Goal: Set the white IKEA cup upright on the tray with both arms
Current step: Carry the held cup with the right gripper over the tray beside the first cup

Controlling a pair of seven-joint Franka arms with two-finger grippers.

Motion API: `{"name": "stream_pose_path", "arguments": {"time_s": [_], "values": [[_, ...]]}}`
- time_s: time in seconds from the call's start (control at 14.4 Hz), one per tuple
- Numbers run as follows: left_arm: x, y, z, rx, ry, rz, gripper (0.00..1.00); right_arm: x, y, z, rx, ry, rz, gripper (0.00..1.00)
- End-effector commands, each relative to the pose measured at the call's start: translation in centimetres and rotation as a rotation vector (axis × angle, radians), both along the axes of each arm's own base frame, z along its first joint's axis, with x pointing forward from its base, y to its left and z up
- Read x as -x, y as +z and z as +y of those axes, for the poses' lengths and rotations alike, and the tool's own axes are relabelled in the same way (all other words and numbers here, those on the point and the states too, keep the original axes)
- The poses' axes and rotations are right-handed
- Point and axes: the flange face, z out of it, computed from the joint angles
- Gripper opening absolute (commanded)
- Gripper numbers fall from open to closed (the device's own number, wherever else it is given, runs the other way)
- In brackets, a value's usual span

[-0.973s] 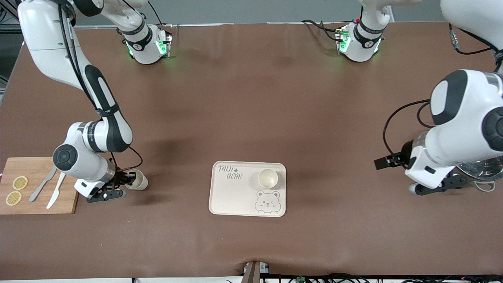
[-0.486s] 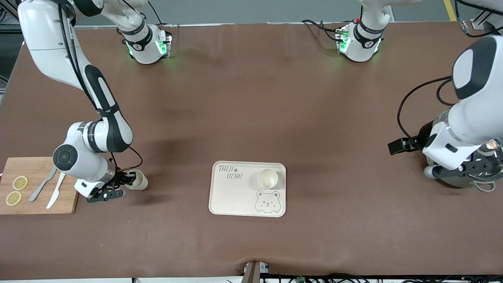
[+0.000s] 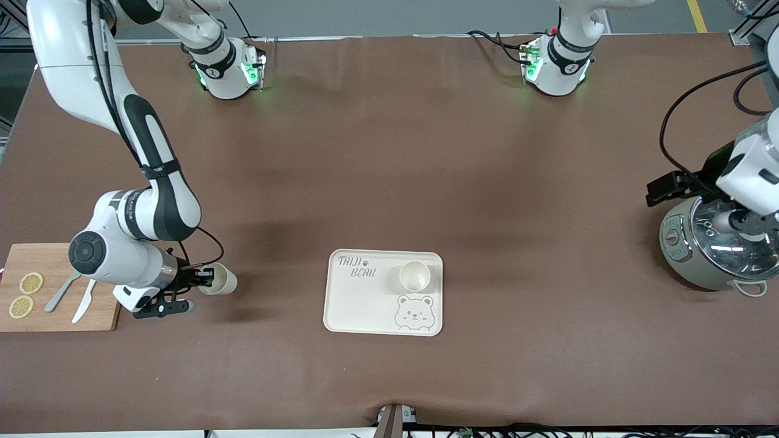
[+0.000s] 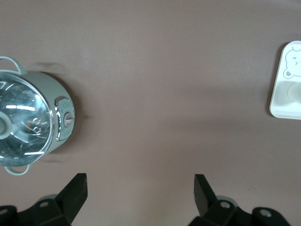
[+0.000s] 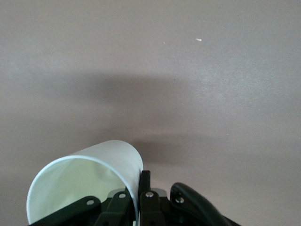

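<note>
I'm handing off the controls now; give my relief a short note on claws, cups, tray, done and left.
Right claw: shut on a white cup, between the wooden cutting board and the cream bear-face tray.
Left claw: open, empty, beside the pale green glass-lidded pot.
Done: one white cup upright on tray.
Left: carry the held cup over, set it upright.

Brown-covered table (image 3: 389,182) filling nearly everything, lit evenly from above, soft shadows on the cloth. Grey floor (image 3: 377,18) past its far edge, with a yellow stripe (image 3: 695,15).
</note>
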Motion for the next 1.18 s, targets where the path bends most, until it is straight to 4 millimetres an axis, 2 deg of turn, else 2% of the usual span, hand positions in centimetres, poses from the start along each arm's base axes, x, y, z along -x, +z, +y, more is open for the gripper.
{"name": "stream_pose_path", "arguments": {"time_s": [0.0, 0.21, 0.42, 0.63, 0.83, 1.11], "values": [[3.2, 1.1, 0.4, 0.019, -0.012, -0.008, 1.0, -0.1, 2.0, 3.6, -0.006, -0.077, 0.011, 0.0], [6.0, 2.3, 1.3, 0.024, -0.064, -0.02, 1.0, -0.1, 4.3, 9.7, -0.004, -0.207, 0.014, 0.0], [7.5, 3.9, 2.2, 0.026, -0.139, -0.045, 1.0, -0.1, 6.7, 14.5, -0.014, -0.315, 0.009, 0.0], [9.3, 3.8, 2.2, 0.023, -0.142, -0.044, 1.0, 0.9, 7.3, 19.3, -0.014, -0.394, 0.008, 0.0], [9.4, 3.7, 1.0, 0.027, -0.147, -0.041, 1.0, 1.2, 7.9, 23.9, -0.03, -0.459, -0.009, 0.0], [7.4, 5.4, -1.1, 0.028, -0.155, -0.072, 1.0, 1.7, 6.3, 28.7, -0.038, -0.501, -0.011, 0.0]]}}
